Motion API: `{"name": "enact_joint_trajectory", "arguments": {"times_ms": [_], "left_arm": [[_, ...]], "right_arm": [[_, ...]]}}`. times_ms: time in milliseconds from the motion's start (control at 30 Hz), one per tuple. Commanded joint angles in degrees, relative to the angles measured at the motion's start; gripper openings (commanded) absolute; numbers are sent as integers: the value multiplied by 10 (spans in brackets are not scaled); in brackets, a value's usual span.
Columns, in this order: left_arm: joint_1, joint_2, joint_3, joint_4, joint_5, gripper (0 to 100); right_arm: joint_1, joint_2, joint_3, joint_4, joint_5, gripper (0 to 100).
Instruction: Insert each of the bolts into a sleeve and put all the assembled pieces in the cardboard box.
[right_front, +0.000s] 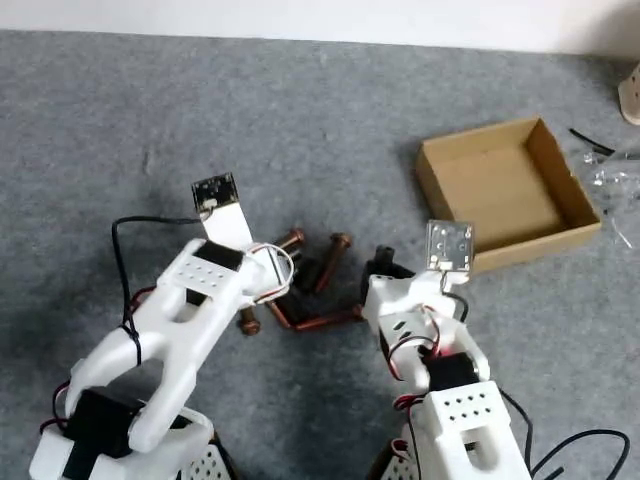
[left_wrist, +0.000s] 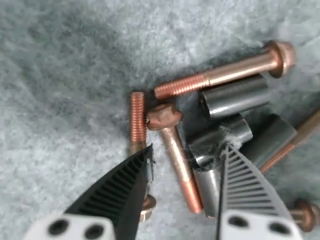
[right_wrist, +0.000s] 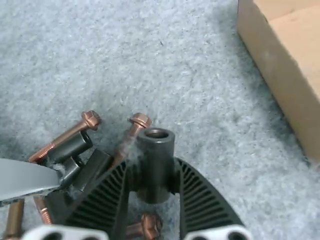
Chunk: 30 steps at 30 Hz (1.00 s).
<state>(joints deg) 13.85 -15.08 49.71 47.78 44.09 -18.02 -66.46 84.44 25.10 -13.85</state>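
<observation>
- My right hand (right_wrist: 152, 169) clamps an upright dark steel sleeve (right_wrist: 156, 145); slipping would tilt it;
- my left hand (left_wrist: 187, 150), fingers apart over a copper flanged bolt (left_wrist: 176, 160), may close askew.

Heaped bolts (right_front: 318, 262) and sleeves (left_wrist: 235, 95) lie between left arm (right_front: 180, 310) and right arm (right_front: 430, 350). The box (right_front: 500, 190) lies behind, rightward. One sleeve (right_wrist: 155, 150) sits in the right gripper (right_wrist: 150, 170).

Left tool (left_wrist: 188, 148) spread open; right tool (right_wrist: 151, 166) clamped shut
</observation>
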Motion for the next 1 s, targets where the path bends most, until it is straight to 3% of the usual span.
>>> {"name": "enact_joint_trajectory", "arguments": {"times_ms": [0, 300, 533, 767, 967], "left_arm": [[-5, 17, -5, 1, 5, 210], [-25, 127, -85, 41, 33, 210], [-32, 138, -90, 44, 33, 210], [-31, 130, -101, 79, 33, 210], [-32, 15, -96, 170, 33, 210]], "right_arm": [[5, -15, -5, -19, 10, 5], [5, -15, -5, -20, 10, 5], [6, -15, -3, -35, 10, 5], [6, -15, -3, -35, 10, 5], [6, -15, -3, -35, 10, 5]]}}
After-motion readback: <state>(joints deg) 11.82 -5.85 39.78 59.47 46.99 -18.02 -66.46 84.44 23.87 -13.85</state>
